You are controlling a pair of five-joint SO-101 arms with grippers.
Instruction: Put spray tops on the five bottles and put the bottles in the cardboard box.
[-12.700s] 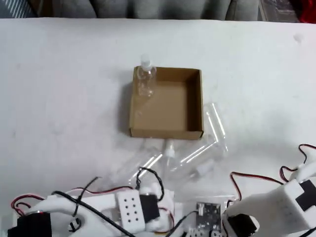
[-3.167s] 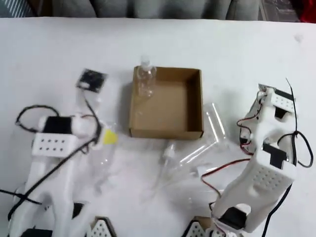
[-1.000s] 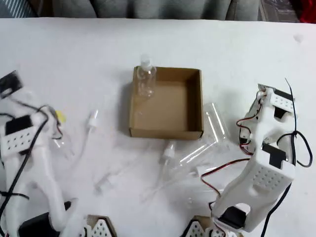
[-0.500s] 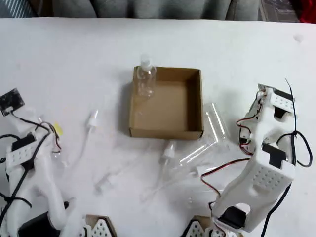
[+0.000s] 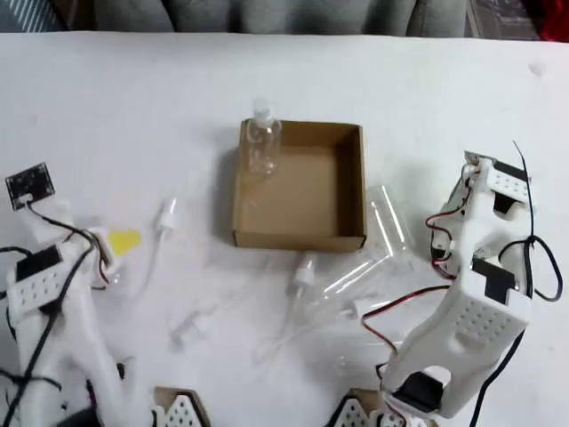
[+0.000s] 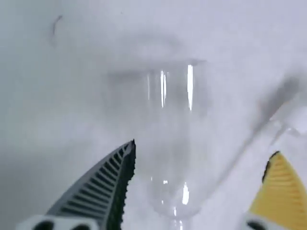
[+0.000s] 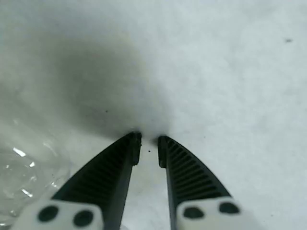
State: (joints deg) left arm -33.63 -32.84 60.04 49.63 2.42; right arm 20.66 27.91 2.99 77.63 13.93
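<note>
Left of the box, the left hand stood open astride a lying bottle, apparently to grasp it; the right hand hung closed, empty.

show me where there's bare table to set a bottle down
Bare: the wide far strip of table behind the cardboard box, and the stretch left of the box. Crowded: in front of the box and to its right, where loose bottles and spray tops lie.

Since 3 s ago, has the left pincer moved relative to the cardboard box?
Yes. In the high view the left pincer has pulled away from the cardboard box, which has stayed put, and now sits nearer the picture's left edge.
</note>
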